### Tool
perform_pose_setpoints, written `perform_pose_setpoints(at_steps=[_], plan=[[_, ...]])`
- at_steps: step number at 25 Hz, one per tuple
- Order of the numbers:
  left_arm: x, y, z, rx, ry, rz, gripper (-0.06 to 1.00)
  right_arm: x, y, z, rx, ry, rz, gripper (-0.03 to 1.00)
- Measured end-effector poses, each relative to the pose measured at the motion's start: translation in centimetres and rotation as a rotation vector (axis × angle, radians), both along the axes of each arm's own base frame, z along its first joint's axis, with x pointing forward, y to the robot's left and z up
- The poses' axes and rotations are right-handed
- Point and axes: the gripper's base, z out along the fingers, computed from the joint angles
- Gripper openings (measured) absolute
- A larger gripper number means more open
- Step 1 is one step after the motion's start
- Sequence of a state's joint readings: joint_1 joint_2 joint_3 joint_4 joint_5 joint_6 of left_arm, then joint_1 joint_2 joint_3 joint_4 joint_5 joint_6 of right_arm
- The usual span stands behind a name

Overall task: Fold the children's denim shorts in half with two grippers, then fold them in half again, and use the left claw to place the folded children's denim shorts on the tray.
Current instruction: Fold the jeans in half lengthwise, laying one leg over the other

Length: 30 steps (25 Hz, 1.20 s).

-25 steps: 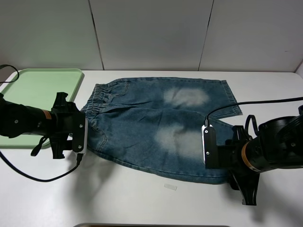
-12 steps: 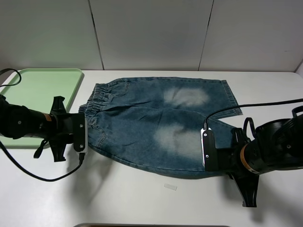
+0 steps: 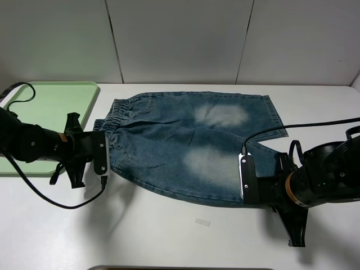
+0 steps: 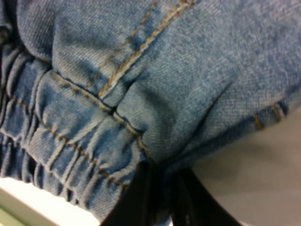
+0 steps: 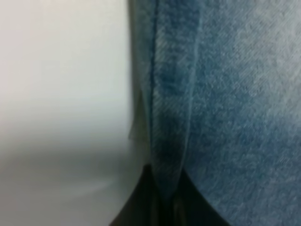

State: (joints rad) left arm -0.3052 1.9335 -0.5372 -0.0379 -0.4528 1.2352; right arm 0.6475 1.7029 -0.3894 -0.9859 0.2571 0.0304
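Note:
The children's denim shorts [image 3: 185, 149] lie spread on the white table, waistband toward the left, leg hems toward the right. My left gripper [image 3: 106, 160] is shut on the near waistband corner; the left wrist view shows its fingers [image 4: 141, 200] pinching the gathered denim [image 4: 155, 84]. My right gripper [image 3: 251, 194] is shut on the near leg hem; the right wrist view shows the hem fold [image 5: 169, 117] clamped between its fingers [image 5: 141, 202]. Both hold the near edge lifted slightly off the table. The green tray [image 3: 48, 115] sits at the far left.
A small white scrap [image 3: 202, 222] lies on the table in front of the shorts. Black cables trail from both arms. A dark object's edge [image 3: 180, 268] shows at the bottom of the exterior view.
Both grippers have pulled the near edge of the shorts up and back. The left gripper moved right and toward the far side. The near hem has lifted and drawn in.

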Motion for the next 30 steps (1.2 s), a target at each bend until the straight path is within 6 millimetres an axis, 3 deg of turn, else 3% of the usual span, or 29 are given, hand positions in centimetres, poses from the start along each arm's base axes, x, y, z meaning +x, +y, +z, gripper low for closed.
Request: perform_pose_setpoints(at_steps=[15,22,30], plan=[[-1.8,-3.8,0.7,-0.051,0.024,-0.079,0.06,-0.1,-0.5,0.8,-0.021,-0.028,-0.025,-0.03],[-4.1,-2.9,2.7,-0.085,0.132,-0.003,0.06,-0.1,-0.9,3.9,0.038,-0.151,-0.076,-0.03],[-5.5,-2.3,6.9,-0.149,0.061,0.013,0.06,-0.3,-1.6,8.0,0.116,-0.327,-0.072,-0.03]])
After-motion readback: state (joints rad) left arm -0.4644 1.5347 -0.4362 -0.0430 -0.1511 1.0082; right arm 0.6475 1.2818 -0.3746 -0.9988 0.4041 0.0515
